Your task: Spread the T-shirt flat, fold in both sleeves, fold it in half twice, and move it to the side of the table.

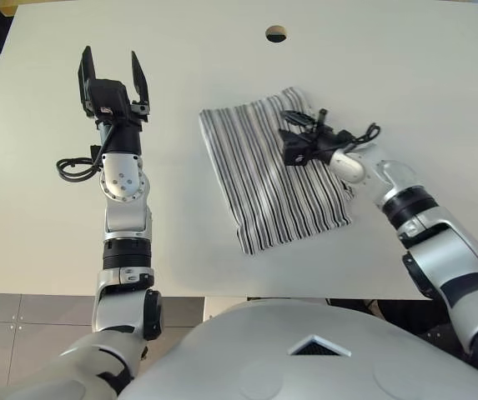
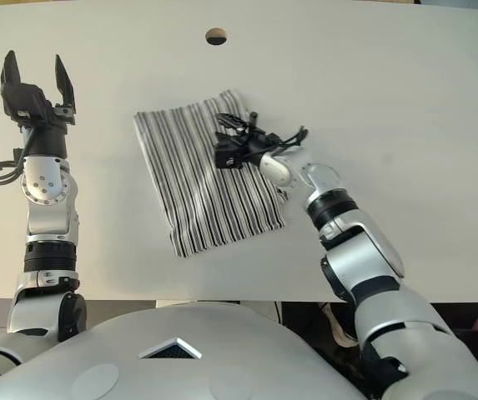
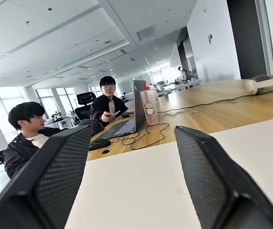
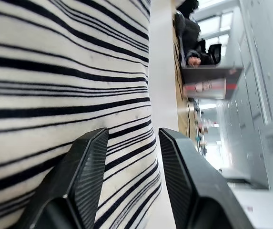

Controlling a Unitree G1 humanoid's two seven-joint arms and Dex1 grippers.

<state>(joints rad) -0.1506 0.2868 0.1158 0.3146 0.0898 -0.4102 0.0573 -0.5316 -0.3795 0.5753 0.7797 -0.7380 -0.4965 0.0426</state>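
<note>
- Under the right gripper (image 4: pixel 133 134), the shirt's (image 1: pixel 264 187) far right corner is partly hidden. Its jaws are slightly spread over the stripes, and contact is unclear.
- Shirt lies folded mid-table (image 1: pixel 405 67), with bare tabletop on every side.
- Left gripper (image 1: pixel 111 63) is well left of the shirt, jaws wide apart, fingers pointing far.

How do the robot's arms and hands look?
The left arm and right arm are silver-grey shells with black joint bands. The left hand and right hand are black, each with two mesh-textured fingers. A black cable loops beside the left arm.
</note>
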